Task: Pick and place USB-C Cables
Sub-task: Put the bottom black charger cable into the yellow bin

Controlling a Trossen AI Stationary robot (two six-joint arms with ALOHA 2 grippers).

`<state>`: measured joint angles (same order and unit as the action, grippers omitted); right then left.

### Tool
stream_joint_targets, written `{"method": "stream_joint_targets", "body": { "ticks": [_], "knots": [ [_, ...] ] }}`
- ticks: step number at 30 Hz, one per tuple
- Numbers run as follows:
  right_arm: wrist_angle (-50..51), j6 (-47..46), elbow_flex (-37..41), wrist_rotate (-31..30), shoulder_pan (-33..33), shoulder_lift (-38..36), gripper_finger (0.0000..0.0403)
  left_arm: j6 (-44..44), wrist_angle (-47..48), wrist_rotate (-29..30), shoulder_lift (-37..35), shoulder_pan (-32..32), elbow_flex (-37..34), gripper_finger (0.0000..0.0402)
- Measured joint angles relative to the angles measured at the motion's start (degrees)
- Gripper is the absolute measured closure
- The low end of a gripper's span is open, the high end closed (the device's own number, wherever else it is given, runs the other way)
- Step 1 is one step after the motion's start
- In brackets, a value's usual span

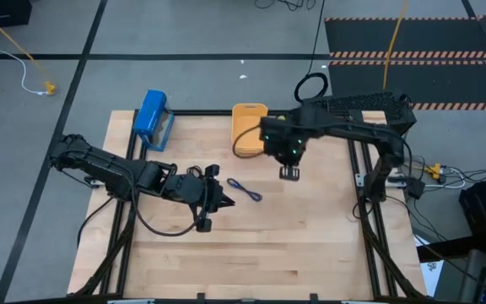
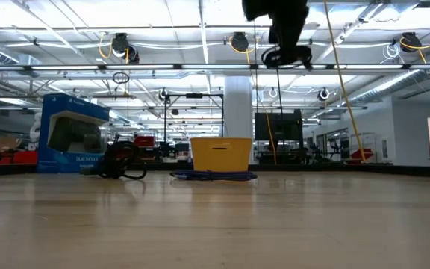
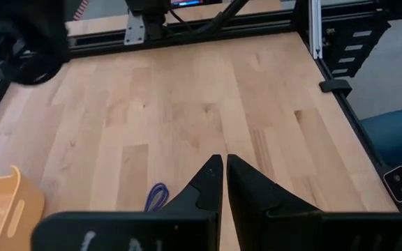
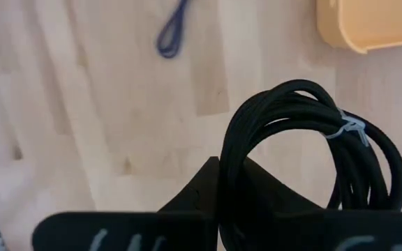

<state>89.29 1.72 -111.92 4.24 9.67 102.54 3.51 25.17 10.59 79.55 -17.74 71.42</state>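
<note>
I'm reading the table front to back from the overhead camera

Nearest: left gripper [image 1: 205, 221] high over the wood, left of centre. Its own camera shows the two fingers [image 3: 208, 183] pressed together, tips nearly touching, nothing pinched between them. Something black lies just behind that wrist in the overhead view – can't tell if it's a cable bundle or part of the arm

Just beyond and to the right: blue-purple USB-C cable [image 1: 245, 190], a thin elongated loop lying flat on the table [image 1: 310, 245], by itself, close to the left fingertips in the overhead view but not touching. It also shows at the edge of the left wrist camera [image 3: 157, 196], and further off in the right wrist camera [image 4: 173, 35]

Next back: right gripper [image 1: 290, 173], raised well above the table; in the low view it hangs up near the top [image 2: 286, 54]. Fingers clamped on a black USB-C cable [image 4: 313, 150], a coiled bundle with a light tie around the strands. The coil hangs off the fingertips, clear of the wood

Farther back: orange tray [image 1: 248, 128], at the far edge, just behind and left of the right gripper. Held cable isn't over it

Far left corner: blue box [image 1: 152, 116], upright, well apart from everything else
</note>
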Motion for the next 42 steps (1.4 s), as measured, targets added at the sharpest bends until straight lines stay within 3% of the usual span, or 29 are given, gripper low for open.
{"method": "stream_joint_targets", "body": {
  "ticks": [11, 18, 30, 42],
  "knots": [
    [-4.9, 12.3, 0.0, -0.1, 11.5, 7.7, 0.0385, -1.9, 0.2, 0.0, 0.0, 0.0, 0.0, 0.0376],
    [-13.5, 17.9, 0.0, -4.6, 15.4, 10.5, 0.0383, -4.5, 0.2, 0.0, 0.0, 0.0, 0.0, 0.0376],
    [-30.8, 23.2, 0.0, -3.3, 19.5, 15.6, 0.0386, -9.1, 0.2, 0.0, 0.0, 1.3, 0.0, 0.0376],
    [-40.1, 24.4, 1.5, -0.5, 20.0, 20.3, 0.0383, -7.9, 0.3, 0.0, 0.0, 2.7, 0.0, 0.0376]
  ]
}}
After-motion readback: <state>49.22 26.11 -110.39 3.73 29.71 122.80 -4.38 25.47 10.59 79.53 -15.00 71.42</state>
